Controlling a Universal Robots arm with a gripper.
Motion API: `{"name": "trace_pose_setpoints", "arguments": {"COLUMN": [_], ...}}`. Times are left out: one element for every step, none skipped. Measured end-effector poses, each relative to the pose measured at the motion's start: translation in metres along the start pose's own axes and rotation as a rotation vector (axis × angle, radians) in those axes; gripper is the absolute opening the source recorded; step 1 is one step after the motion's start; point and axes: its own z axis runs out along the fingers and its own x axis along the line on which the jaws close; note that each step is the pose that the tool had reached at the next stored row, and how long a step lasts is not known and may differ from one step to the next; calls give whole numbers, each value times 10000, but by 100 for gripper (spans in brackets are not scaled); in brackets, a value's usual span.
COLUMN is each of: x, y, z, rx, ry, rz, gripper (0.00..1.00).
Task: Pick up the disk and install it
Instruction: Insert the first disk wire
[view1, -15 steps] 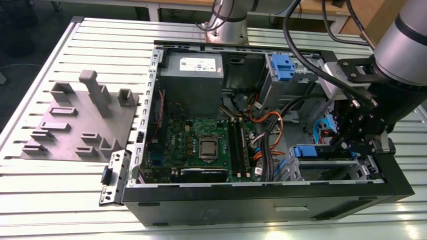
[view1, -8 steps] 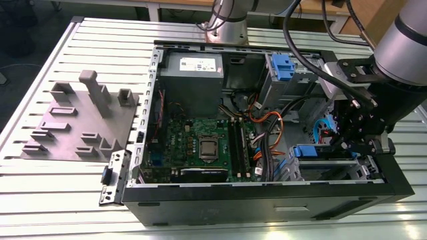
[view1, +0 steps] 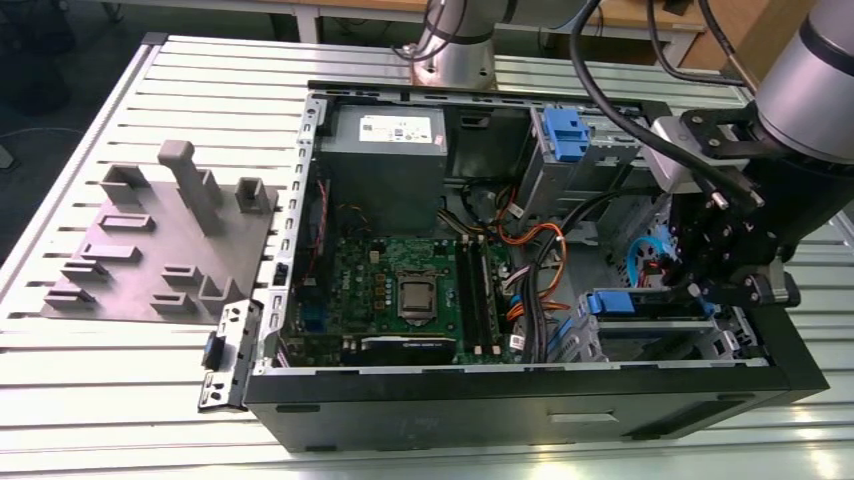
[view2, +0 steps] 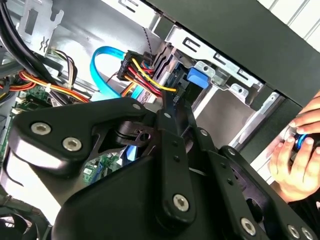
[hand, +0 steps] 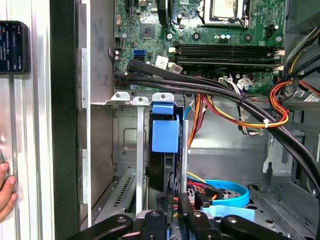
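The disk is being held upright in a slot of the cage, seen edge-on in the first wrist view. Its long axis is running from the gripper toward the board, with the blue tab end pointing at the board. The jaws are being kept narrow and appear to be pinched on the disk's near end (the contact itself is partly hidden).

2 risks are being judged. If the disk is being tilted off the slot line, it may be jammed against the cage rails. The cables are being crowded just beside the gripper and could be snagged. A hand is also being kept near the case.
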Motion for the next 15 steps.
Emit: {"name": "trace_pose_setpoints", "arguments": {"x": [0,1,0,0,0,0,1,0,0,1,0,0,0,0,1], "y": [-1,-2,-2,-2,-2,-2,-2,-2,-2,-2,-2,-2,-2,-2,-2], "z": [-11,-17,-17,-17,-17,-19,-19,-19,-19,-19,-19,-19,-19,-19,-19], "rx": [-4,-7,-9,-9,-9,-10,-10,-10,-10,-10,-10,-10,-10,-10,-10], "ry": [0,-1,-3,-3,-3,-1,0,0,0,0,0,0,0,0,0], "rz": [0,-1,-1,0,0,0,0,1,1,1,1,2,2,2,2], "gripper": [24,24,24,24,24,24,24,22,22,16,11,11,11,11,11]}}
